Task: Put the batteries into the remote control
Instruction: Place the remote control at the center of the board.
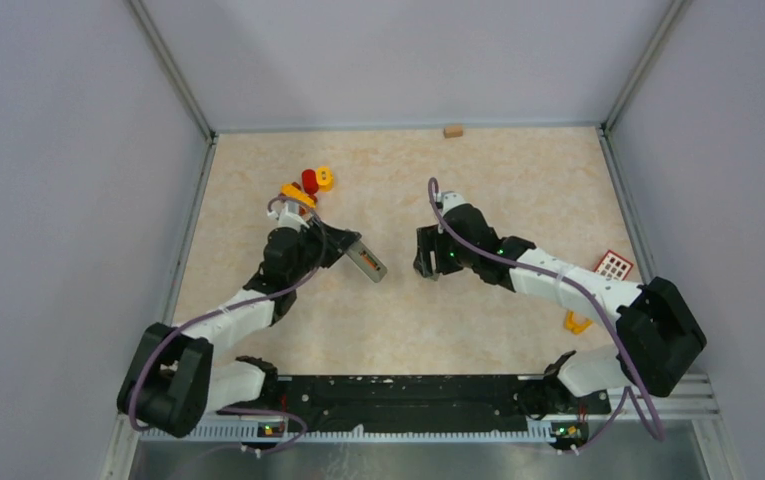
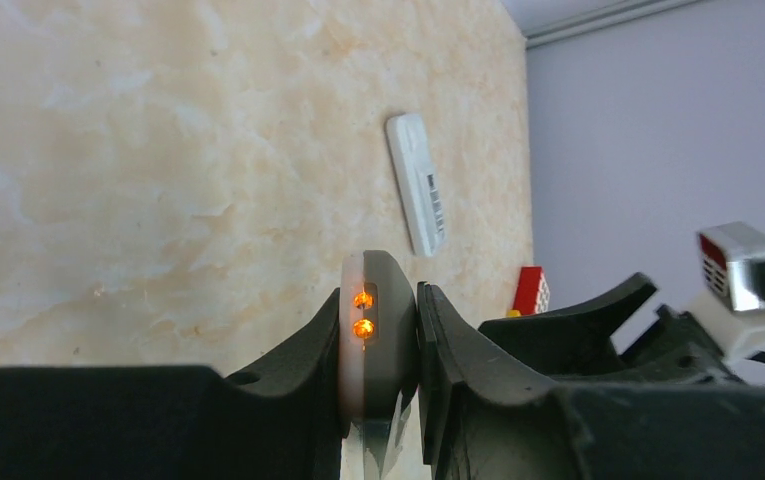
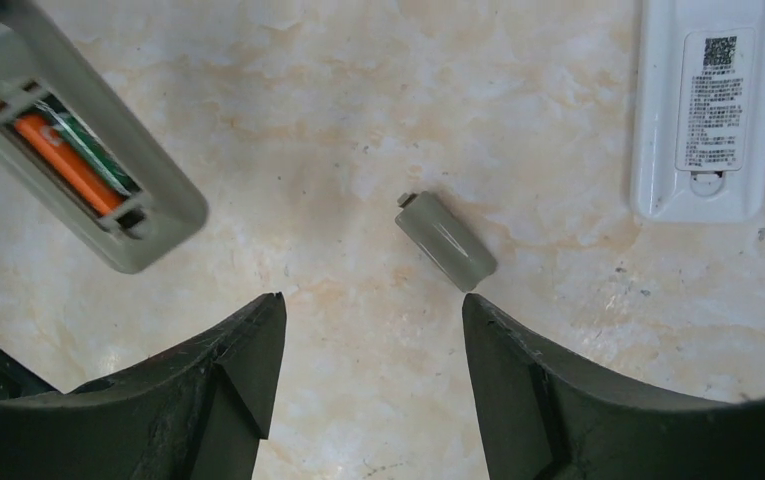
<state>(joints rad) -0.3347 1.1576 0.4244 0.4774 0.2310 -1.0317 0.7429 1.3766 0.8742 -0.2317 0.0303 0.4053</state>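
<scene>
Remote control (image 1: pixel 366 260) | left tool (image 2: pixel 380 300) clamped on it; right tool (image 3: pixel 373 340) spread wide, holding nothing

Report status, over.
Left gripper shut on grey remote control, compartment open, orange battery inside. Right gripper open near small grey plastic cover. White rectangular remote nearby.

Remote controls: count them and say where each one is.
2. A grey plastic remote control, battery bay open, is clamped in the left arm's fingers; a white rectangular remote control lies label-up on the beige marbled table. More may be hidden.
</scene>
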